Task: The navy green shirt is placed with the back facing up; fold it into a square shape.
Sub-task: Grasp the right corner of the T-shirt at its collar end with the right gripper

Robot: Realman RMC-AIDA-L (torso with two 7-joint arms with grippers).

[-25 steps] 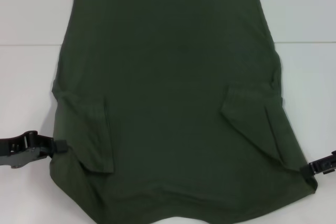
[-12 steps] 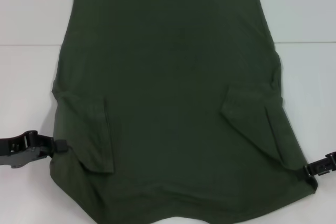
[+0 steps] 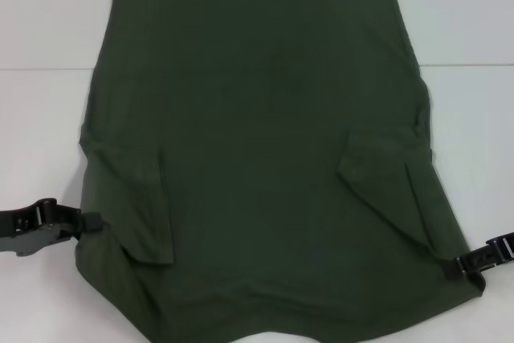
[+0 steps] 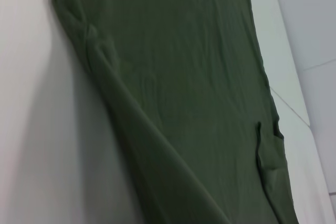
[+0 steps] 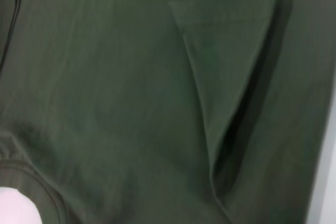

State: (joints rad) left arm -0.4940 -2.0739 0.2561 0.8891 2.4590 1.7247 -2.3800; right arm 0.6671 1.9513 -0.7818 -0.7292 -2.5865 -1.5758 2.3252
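You have the white table point(image 3: 32, 134) under everything, and spread over most of it lies the navy green shirt point(image 3: 257, 118), plain back up, hem at the far edge and collar end nearest the robot. No lettering shows in any view. Both sleeves are already folded inward, so the body reads as a tapered panel rather than a full T-shape.

Next down in size, look at the two sleeves. The left sleeve point(image 3: 136, 206) lies turned in over the body as a flap, and the right sleeve point(image 3: 385, 186) does the same on its side; the right wrist view shows that flap point(image 5: 231, 72) standing slightly proud with a dark gap beneath it.

Now the arms. Your left gripper point(image 3: 84, 222) sits at the shirt's left edge near the collar end, touching the cloth, unchanged over the last second. Your right gripper point(image 3: 470, 267) has slid inward and now meets the near right corner, where a second ago it was just off it (a small move, but the telling one). The left one has closed on the fabric; I cannot tell whether the right one has.

I judge both arms are now in place to hold the near corners and carry them toward the hem.
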